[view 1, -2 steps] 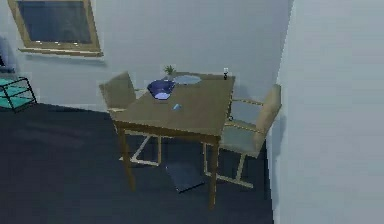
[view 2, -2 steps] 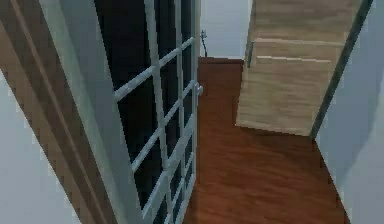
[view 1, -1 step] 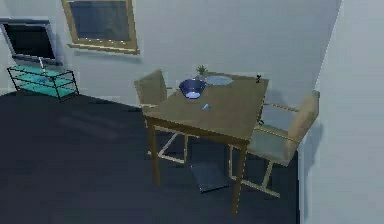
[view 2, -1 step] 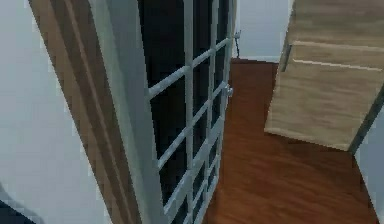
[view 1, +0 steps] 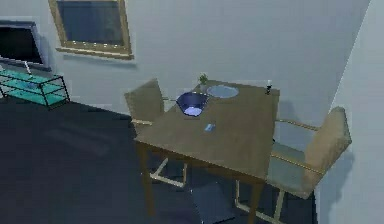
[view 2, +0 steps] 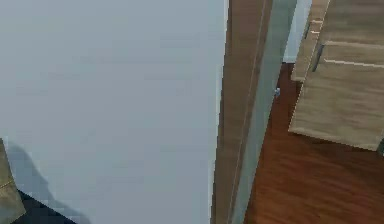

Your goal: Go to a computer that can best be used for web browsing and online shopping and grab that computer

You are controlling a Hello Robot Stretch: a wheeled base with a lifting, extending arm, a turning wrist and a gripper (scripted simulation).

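Where dark floor (view 1: pixel 60 150) meets pale wall (view 1: pixel 200 40), a wooden table (view 1: pixel 240 125) bears a bowl (view 1: pixel 191 103).

We see a dim room in the forward view. The table (view 1: pixel 240 130) catches soft, even light on its top, and deep shadow pools beneath it. The window (view 1: pixel 92 25) behind and left of the table looks darker than the wall around it. The wall edge (view 1: pixel 350 60) right of the table leans in the picture. In the arm side view, a pale wall (view 2: pixel 110 90) is evenly lit, with a soft grey shadow low on it.
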